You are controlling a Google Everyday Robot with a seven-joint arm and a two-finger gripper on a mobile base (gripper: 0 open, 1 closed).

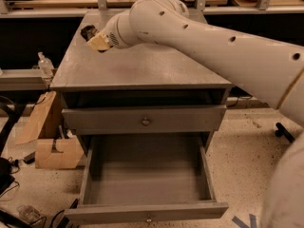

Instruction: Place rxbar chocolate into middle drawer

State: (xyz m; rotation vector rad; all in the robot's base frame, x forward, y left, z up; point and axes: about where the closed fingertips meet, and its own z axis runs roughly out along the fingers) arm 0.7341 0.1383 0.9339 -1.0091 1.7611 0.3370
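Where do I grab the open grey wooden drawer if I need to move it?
Pinch the small round metal knob centred on the front of the open grey wooden drawer, coming straight in from the front: the panel is wide and flat, and only the knob stands out. The gripper is over the grey cabinet top, far left.
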